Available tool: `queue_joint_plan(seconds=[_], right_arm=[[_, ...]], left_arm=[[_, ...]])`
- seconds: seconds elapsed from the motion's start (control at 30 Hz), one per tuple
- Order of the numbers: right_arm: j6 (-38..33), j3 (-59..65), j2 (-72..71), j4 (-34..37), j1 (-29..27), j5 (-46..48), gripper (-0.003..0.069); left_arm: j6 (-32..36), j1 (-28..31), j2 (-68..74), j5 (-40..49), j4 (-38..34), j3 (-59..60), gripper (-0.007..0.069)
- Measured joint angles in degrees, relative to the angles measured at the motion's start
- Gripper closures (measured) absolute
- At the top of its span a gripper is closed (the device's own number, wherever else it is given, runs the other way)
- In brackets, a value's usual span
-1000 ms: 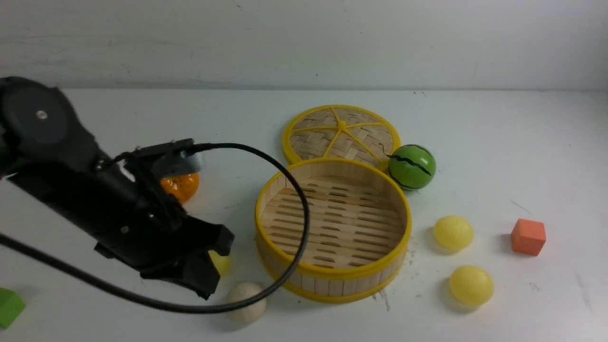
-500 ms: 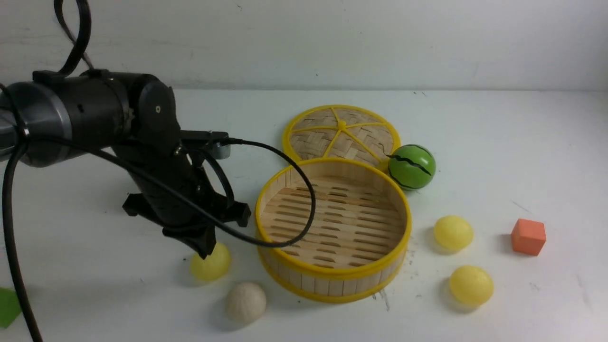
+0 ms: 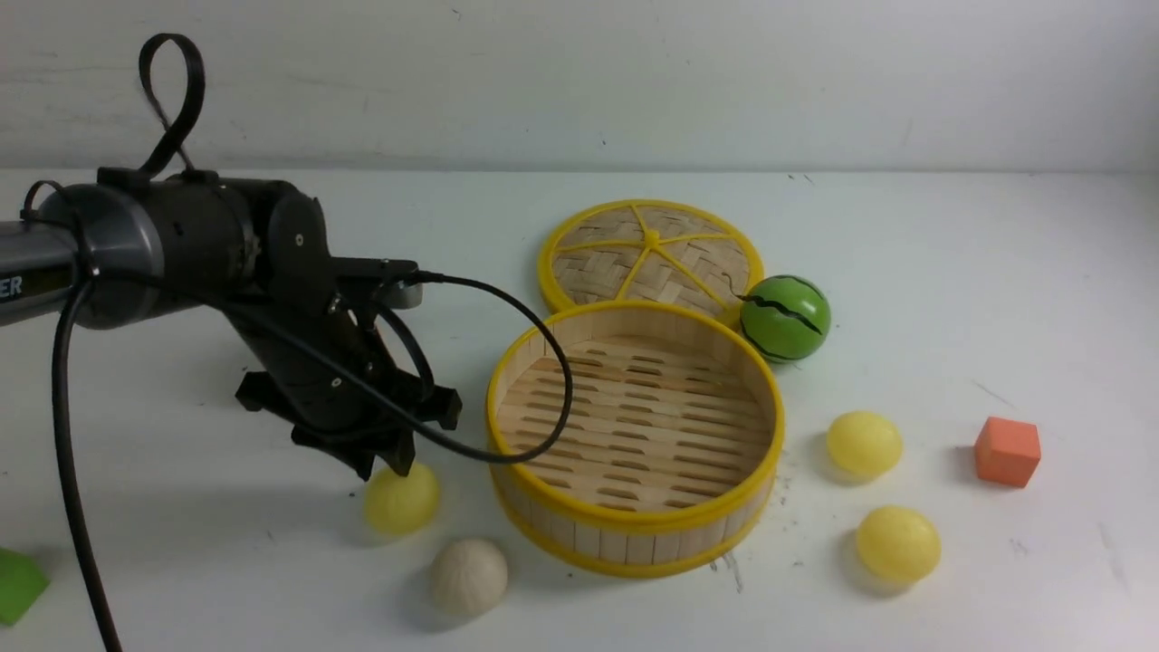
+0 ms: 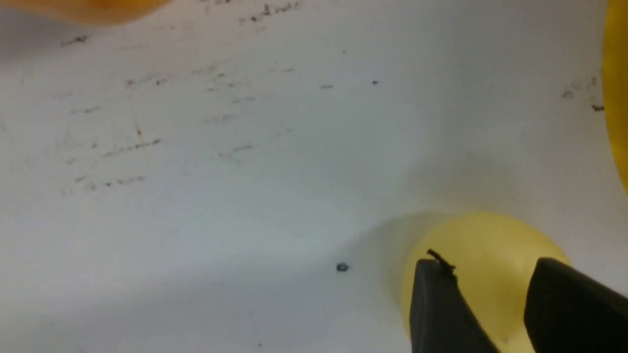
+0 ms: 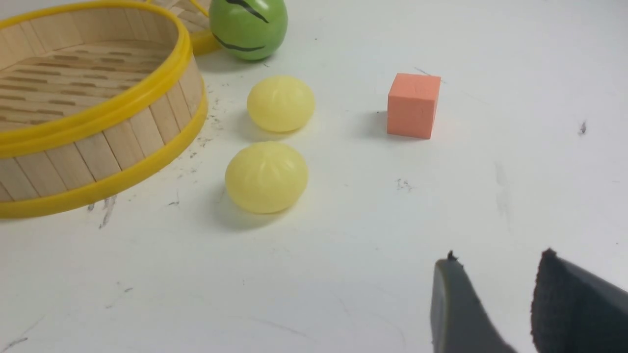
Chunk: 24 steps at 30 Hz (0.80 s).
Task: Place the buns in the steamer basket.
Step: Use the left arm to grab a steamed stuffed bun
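Note:
The steamer basket (image 3: 634, 534) stands empty at the table's middle. Left of it lie a pale yellow bun (image 3: 402, 500) and an off-white pleated bun (image 3: 468, 576). My left gripper (image 3: 382, 466) hangs just above the yellow bun (image 4: 490, 235), open, and the bun shows through the gap between its fingers (image 4: 434, 304). Two more yellow buns (image 3: 864, 443) (image 3: 897, 542) lie right of the basket (image 5: 98, 117); the right wrist view shows them as a farther bun (image 5: 280, 103) and a nearer bun (image 5: 266, 176). My right gripper (image 5: 498, 257) is open over bare table, well short of them.
The flat woven lid (image 3: 650, 254) lies behind the basket, with a striped green ball (image 3: 784, 319) beside it. An orange cube (image 3: 1007, 451) sits at the right and a green block (image 3: 16, 584) at the front left edge. The left arm hides the tangerine (image 4: 83, 5) in the front view.
My left arm has come down over the yellow bun left of the basket. Its jaws have gone from shut to open. Nothing on the table has moved.

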Motion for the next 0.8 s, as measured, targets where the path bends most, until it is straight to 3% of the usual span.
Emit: queue_joint_plan(seconds=[0.6, 0.8], right_arm=[[0.0, 0.0, 0.0, 0.0, 0.0, 0.0, 0.042], [0.0, 0.0, 0.0, 0.0, 0.0, 0.0, 0.042]], left_arm=[[0.83, -0.4, -4.27, 2.94, -0.25, -0.11, 0.0381], [1.59, -4.01, -5.45, 5.47, 0.76, -0.11, 0.0391]])
